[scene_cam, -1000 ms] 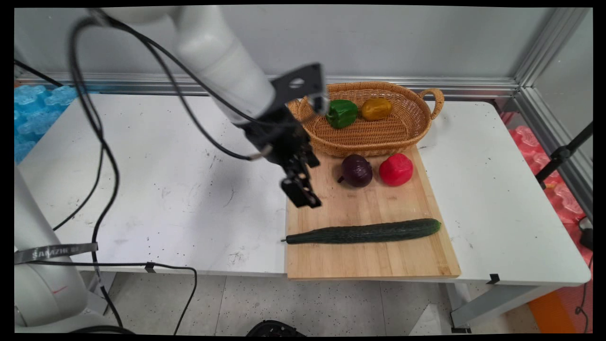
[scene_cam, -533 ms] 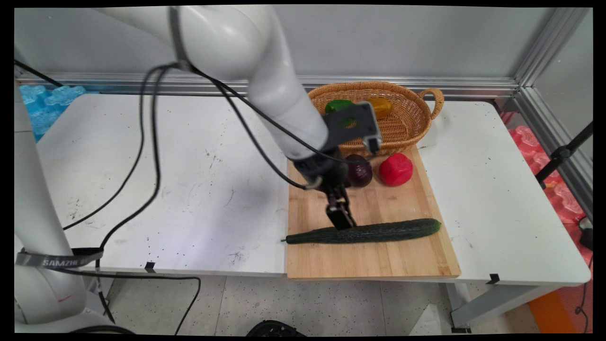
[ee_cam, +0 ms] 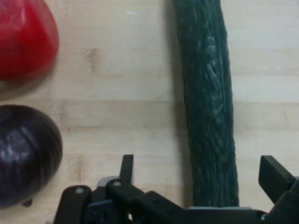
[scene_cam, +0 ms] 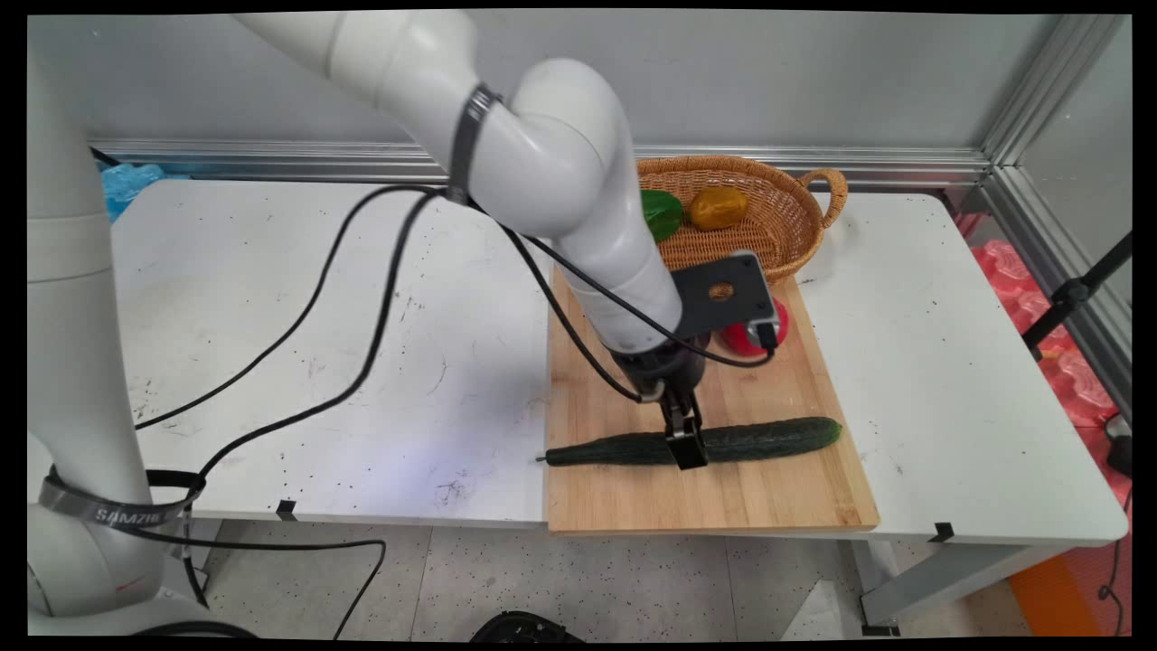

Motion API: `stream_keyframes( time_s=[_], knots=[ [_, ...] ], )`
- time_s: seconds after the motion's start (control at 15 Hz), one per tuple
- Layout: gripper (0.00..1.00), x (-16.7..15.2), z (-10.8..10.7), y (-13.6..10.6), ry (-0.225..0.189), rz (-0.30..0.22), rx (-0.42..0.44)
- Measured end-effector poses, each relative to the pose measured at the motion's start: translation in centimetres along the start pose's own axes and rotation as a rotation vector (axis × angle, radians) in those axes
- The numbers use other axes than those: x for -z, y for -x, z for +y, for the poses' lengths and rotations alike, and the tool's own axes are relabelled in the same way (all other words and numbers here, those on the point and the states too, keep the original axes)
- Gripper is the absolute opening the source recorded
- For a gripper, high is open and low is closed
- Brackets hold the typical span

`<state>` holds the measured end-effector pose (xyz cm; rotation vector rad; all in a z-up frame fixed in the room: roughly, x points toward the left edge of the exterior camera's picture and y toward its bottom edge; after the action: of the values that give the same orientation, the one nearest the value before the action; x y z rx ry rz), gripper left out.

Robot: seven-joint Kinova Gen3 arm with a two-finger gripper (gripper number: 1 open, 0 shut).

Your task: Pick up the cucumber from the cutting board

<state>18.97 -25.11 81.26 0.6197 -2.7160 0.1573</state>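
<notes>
A long dark green cucumber (scene_cam: 777, 438) lies across a wooden cutting board (scene_cam: 723, 502). My gripper (scene_cam: 687, 449) is down at the cucumber's middle, pointing at the board. In the hand view the gripper (ee_cam: 198, 164) is open, and the cucumber (ee_cam: 208, 93) runs between its two fingers (ee_cam: 126, 167), which stand apart from it on either side. A red pepper (ee_cam: 23, 42) and a dark purple onion (ee_cam: 23, 154) sit on the board beside the hand. In the main view the red pepper (scene_cam: 781, 327) peeks out behind the wrist, and the onion is hidden by the arm.
A wicker basket (scene_cam: 786, 249) stands at the far end of the board, holding a green pepper (scene_cam: 664, 213) and a yellow vegetable (scene_cam: 719, 207). Black cables (scene_cam: 362, 271) hang from the arm over the table's left half. The table's front edge lies just below the board.
The arm has swung right and down, from above the board's left edge to the cucumber's middle. The gripper now straddles the cucumber, and the arm covers the onion.
</notes>
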Motion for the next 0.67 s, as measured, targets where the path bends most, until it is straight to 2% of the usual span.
stream_keyframes(
  time_s=[0.4, 0.47, 0.67],
  knots=[
    [1.0, -2.8, 0.8, -1.0, -0.002, -0.028, 0.003],
    [0.0, -3.0, 1.0, -1.1, 0.004, -0.03, 0.004],
    [0.0, -3.4, 1.4, -1.2, 0.018, -0.035, 0.002]
  ],
)
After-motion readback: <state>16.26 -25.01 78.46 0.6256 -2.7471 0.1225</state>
